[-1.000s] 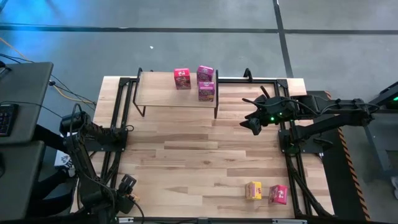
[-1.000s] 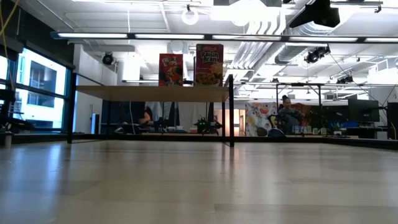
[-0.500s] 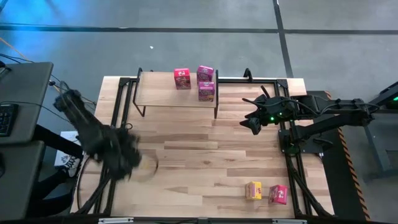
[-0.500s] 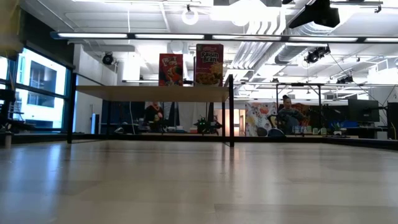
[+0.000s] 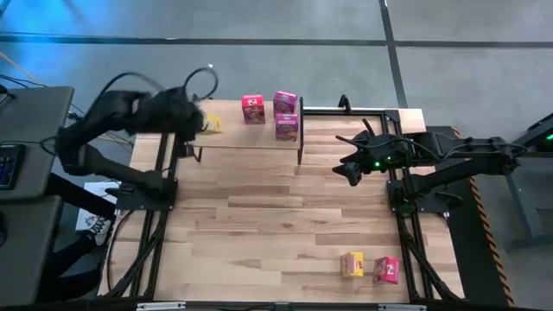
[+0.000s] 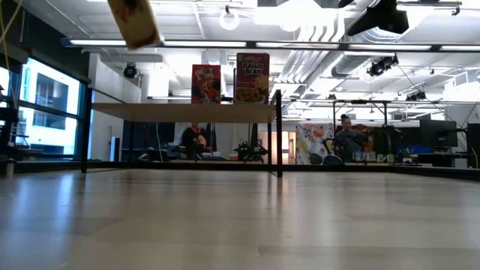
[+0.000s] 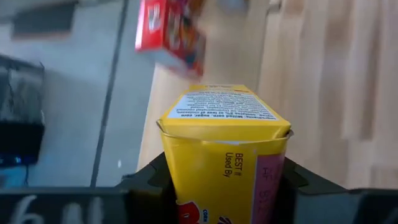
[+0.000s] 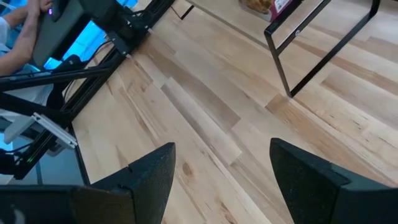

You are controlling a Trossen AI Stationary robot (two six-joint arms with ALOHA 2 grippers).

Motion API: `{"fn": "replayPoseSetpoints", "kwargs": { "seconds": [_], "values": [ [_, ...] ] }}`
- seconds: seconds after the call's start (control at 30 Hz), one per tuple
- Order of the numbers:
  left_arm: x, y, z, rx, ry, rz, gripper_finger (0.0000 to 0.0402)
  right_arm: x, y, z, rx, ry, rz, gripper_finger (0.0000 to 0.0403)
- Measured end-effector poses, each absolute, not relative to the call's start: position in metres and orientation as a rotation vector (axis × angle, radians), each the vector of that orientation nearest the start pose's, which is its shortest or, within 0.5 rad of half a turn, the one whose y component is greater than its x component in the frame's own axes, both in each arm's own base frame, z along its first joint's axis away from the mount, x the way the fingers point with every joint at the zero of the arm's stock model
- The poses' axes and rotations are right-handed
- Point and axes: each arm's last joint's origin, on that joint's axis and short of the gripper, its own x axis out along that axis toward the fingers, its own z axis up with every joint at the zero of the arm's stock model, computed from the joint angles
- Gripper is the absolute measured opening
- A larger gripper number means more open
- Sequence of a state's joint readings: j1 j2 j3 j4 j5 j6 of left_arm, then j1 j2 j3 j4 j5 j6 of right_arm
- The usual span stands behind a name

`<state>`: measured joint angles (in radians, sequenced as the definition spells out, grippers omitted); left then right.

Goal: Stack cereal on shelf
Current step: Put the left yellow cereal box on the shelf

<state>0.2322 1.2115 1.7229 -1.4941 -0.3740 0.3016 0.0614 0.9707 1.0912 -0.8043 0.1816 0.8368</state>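
My left gripper (image 5: 197,123) is shut on a yellow cereal box (image 5: 212,127) above the left end of the shelf (image 5: 242,136), a light plank on thin black legs. In the low view the box (image 6: 133,21) hangs high and tilted, well above the shelf top (image 6: 180,112). Three pink boxes stand on the shelf's right half (image 5: 253,108) (image 5: 285,101) (image 5: 287,127). One yellow box (image 5: 352,264) and one pink box (image 5: 386,269) stand on the table near its near right corner. My right gripper (image 5: 350,174) is open and waits right of the shelf. My left gripper (image 7: 221,183) pinches the yellow box by its two opposite long sides (image 7: 177,186), one dark finger (image 7: 146,180) on each side. The box's end face (image 7: 221,112) points away from the wrist. The box is lifted clear of shelf and table and sits tilted.
The wooden tabletop (image 5: 276,216) is bare between the shelf and the two boxes near the front. Black frame rails run along both table sides (image 5: 160,216) (image 5: 406,233). The right wrist view shows a shelf leg (image 8: 283,62) and, beyond the table, a person's arm (image 8: 25,18).
My left arm has swung fast from the table's near left corner up and toward the far edge, and the yellow box now hangs over the shelf's left end. The right arm has kept still.
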Motion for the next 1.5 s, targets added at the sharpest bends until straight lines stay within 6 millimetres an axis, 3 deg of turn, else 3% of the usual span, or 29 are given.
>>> {"fn": "replayPoseSetpoints", "kwargs": {
  "seconds": [0.27,0.47,0.7,1.13,1.5],
  "values": [
    [0.180,0.141,0.411,0.203,1.277,0.353,0.0136,0.191,0.007,0.343,0.757,0.614,-0.424,0.0257],
    [0.192,0.180,0.386,0.190,1.371,0.271,0.0136,0.202,0.008,0.335,0.755,0.661,-0.433,0.0257],
    [0.201,0.195,0.371,0.297,1.503,0.241,0.0136,0.208,0.008,0.330,0.752,0.688,-0.434,0.0257],
    [0.206,0.210,0.358,0.230,1.504,0.209,0.0139,0.208,0.008,0.330,0.751,0.695,-0.422,0.0257],
    [0.206,0.210,0.362,0.230,1.467,0.254,0.0204,0.208,0.008,0.330,0.733,0.698,-0.415,0.0257]
  ]
}}
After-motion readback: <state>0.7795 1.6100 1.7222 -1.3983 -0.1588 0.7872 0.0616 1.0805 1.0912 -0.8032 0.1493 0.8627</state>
